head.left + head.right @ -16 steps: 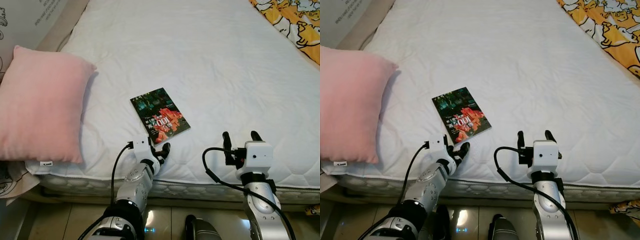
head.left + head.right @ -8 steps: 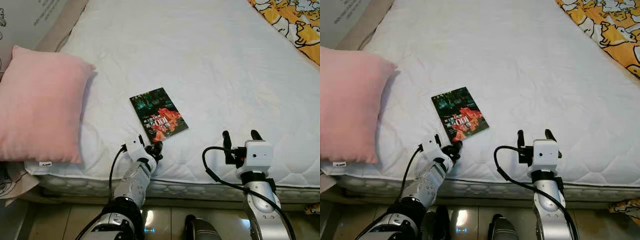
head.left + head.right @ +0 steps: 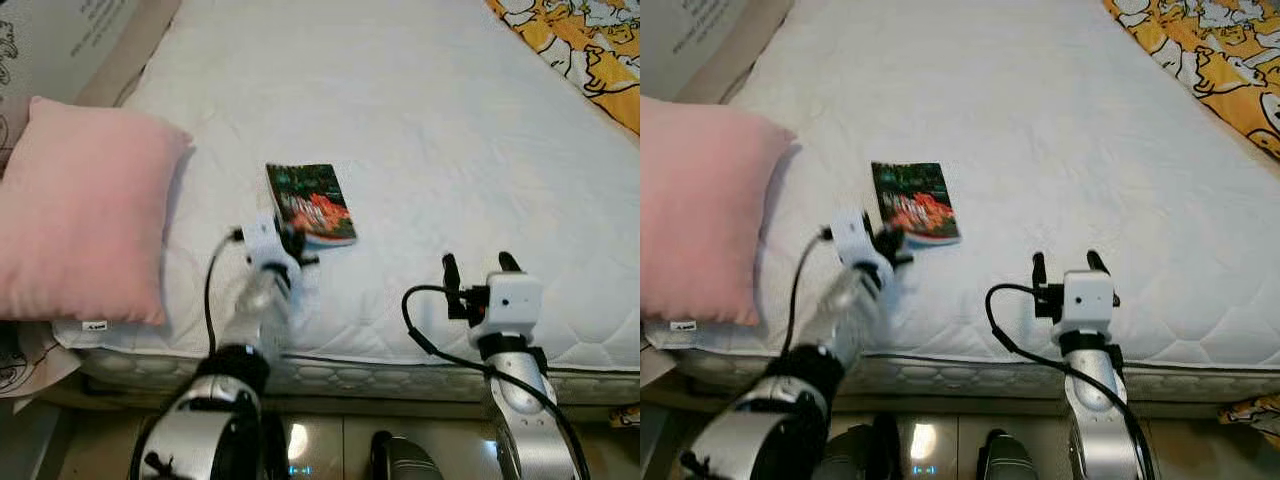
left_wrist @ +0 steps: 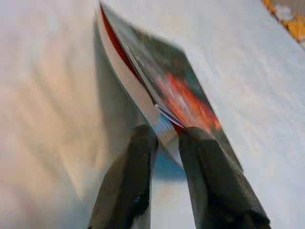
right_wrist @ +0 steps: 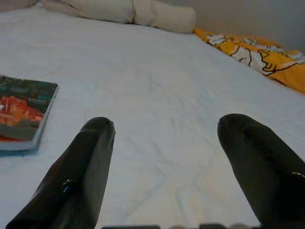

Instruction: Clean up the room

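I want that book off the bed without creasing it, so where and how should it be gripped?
Grip the book at its near corner, coming in low from the bed's front edge. It is tilted up off the mattress at that corner, so its thin edge offers purchase. The left claw already pinches that corner.

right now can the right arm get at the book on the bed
Probably yes. The right gripper hangs open above the mattress, with bare sheet between it and the book. But the left gripper already pinches the book's corner.
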`<state>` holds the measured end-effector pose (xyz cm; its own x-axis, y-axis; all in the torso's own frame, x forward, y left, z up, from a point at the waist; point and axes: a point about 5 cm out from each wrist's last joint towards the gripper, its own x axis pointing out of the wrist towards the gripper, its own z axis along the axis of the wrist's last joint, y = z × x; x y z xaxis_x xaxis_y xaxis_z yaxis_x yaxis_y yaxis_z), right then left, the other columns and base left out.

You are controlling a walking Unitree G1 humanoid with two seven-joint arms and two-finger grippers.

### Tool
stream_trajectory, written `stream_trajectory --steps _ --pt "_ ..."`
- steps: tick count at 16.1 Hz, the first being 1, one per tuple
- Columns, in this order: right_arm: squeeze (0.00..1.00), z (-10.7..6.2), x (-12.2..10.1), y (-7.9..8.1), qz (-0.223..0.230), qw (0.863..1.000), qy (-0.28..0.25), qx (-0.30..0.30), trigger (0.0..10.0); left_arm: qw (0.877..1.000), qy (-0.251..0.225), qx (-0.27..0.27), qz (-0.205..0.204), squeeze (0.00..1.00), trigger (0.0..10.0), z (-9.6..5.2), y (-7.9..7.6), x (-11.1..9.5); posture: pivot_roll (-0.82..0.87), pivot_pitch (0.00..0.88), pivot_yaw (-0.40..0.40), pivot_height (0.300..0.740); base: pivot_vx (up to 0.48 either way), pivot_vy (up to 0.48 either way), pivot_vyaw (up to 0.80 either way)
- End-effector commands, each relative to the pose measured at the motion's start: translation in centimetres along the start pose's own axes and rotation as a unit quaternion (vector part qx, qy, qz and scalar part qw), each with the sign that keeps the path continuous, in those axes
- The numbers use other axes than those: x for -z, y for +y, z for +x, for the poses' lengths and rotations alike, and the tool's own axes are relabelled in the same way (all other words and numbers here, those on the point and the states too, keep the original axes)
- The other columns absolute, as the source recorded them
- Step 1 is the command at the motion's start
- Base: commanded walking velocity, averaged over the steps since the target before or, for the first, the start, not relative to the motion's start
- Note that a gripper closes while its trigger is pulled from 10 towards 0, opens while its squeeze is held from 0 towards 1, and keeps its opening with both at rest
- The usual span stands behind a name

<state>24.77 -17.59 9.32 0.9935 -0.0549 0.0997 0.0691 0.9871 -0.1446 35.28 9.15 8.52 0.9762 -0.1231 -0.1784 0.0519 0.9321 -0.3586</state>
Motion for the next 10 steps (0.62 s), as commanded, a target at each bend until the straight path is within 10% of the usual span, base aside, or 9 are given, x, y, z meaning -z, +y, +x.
stream_trajectory --steps 1,9,10 --pt "0.0 -0.2 0.6 -0.5 -0.001 1.0 0.01 0.013 10.0 0.999 -0.023 -0.023 0.017 0.0 0.0 0.4 0.8 -1.4 -0.16 0.126 0.0 0.736 0.0 0.0 0.0" --pt "0.0 0.0 0.9 -0.5 -0.002 1.0 0.008 0.013 10.0 0.989 -0.036 -0.076 0.126 0.0 0.0 0.6 3.4 -2.8 -0.16 0.112 0.004 0.736 0.0 0.0 0.0" --pt "0.0 0.1 0.8 -0.6 -0.001 1.0 0.005 0.017 10.0 0.984 -0.055 -0.035 0.165 0.0 5.7 0.5 1.7 -2.9 -0.16 0.114 0.006 0.736 0.0 0.0 0.0"
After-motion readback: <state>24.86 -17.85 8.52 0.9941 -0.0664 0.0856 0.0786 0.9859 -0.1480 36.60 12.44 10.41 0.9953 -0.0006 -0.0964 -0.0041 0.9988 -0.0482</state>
